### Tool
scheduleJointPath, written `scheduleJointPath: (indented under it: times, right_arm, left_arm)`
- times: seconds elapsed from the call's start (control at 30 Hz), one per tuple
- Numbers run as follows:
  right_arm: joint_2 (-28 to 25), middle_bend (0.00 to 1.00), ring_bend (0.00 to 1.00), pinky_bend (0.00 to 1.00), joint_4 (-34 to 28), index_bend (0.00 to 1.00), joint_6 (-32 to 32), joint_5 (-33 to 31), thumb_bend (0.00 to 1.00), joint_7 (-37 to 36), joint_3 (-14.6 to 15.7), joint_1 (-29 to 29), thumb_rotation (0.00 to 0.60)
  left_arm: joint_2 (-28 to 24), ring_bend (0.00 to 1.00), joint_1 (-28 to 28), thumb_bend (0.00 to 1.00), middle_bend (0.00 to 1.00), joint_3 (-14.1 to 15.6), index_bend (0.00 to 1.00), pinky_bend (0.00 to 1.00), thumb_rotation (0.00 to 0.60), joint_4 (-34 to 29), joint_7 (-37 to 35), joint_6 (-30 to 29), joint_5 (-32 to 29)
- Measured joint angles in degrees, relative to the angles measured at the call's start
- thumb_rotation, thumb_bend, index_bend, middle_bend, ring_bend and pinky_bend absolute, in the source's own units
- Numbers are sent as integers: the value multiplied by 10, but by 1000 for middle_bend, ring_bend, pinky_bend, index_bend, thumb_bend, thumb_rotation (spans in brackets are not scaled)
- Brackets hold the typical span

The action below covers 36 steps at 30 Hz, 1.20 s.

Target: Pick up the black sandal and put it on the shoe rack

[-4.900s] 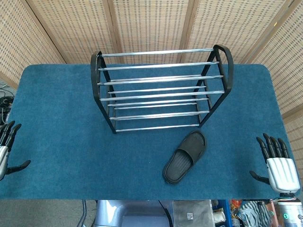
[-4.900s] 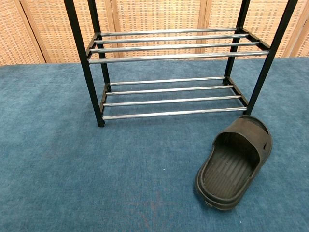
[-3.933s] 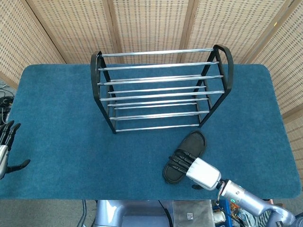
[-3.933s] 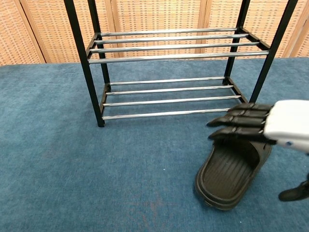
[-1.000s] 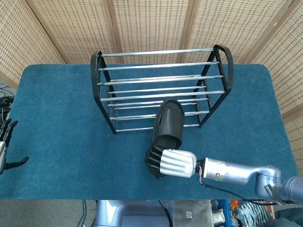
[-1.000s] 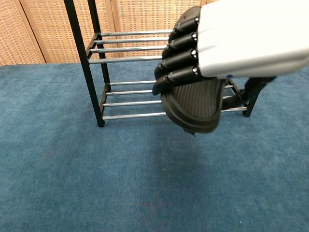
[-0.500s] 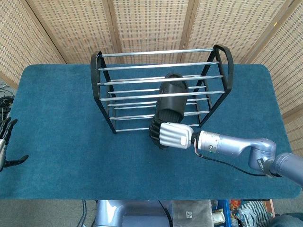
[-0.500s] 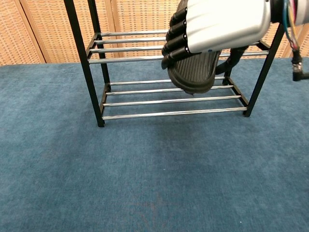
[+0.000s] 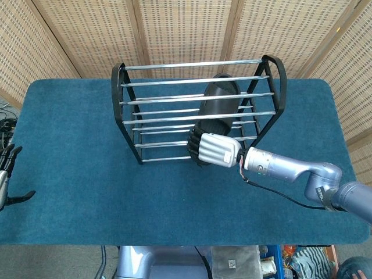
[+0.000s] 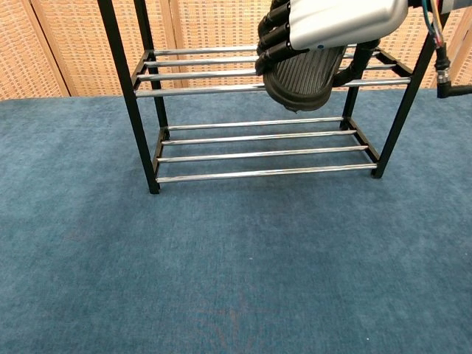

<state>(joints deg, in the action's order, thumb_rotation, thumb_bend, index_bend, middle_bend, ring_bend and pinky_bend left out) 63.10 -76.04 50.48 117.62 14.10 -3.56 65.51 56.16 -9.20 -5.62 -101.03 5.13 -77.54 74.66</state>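
**Black sandal inside the rack, not yet set down**

Black sandal (image 9: 219, 104) is off the worktop (image 9: 70, 145) and in my right hand (image 9: 213, 150), whose fingers wrap its heel end. From the head view the toe points away from me beneath the upper rails of the shoe rack (image 9: 125, 96). From the chest view the ribbed sole sits at about the height of the middle tier's front rail; I cannot tell whether it touches a rail. By my reading the pick-up is done and the carry is nearly done. What remains is lowering it onto the bars, letting go and pulling the arm clear. My left hand (image 9: 6, 174) rests at the worktop's near-left edge, fingers apart, holding nothing.
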Motion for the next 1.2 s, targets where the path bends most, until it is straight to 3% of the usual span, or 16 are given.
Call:
scheduleJointPath:
  times: [0.1, 0.23, 0.37, 0.47, 0.57, 1.0, 1.2]
  right_arm:
    - [0, 189, 113, 327, 0, 472, -10, -12, 938, 9, -1, -1, 600]
    - [-1, 111, 48, 262, 0, 336, -30, -35, 916, 27, -4, -2, 600]
    - [-5, 10, 0, 110, -5, 191, -45, -53, 624, 60, -9, -4, 600]
    - [-7, 0, 0, 11, -9, 158, -50, -63, 460, 85, -13, -7, 600]
    - [-9, 0, 0, 0, -18, 131, -54, -73, 365, 113, -17, -12, 600]
    - [-35, 0, 0, 0, -82, 116, -42, -92, 341, 166, -20, -37, 600]
    - [-57, 0, 0, 0, -131, 116, 35, -69, 307, 170, -4, -77, 600]
  left_arm:
    - [0, 0, 1, 106, 0, 0, 0, 0, 600, 0, -1, -2, 1]
    - [-1, 0, 1, 106, 0, 1, 0, 0, 600, 0, -3, -3, 2]
    - [-2, 0, 2, 105, 0, 1, 0, 0, 600, 0, -7, -3, 3]
    - [-3, 0, 2, 105, 0, 2, 0, 0, 600, 1, -8, -3, 4]
    - [-3, 0, 3, 106, 0, 2, 0, 0, 600, 1, -11, -5, 5]
    - [-4, 0, 5, 106, 0, 4, 0, 0, 600, -1, -13, -10, 13]
    - [-6, 0, 8, 106, 0, 7, 0, 0, 600, -1, -17, -15, 19]
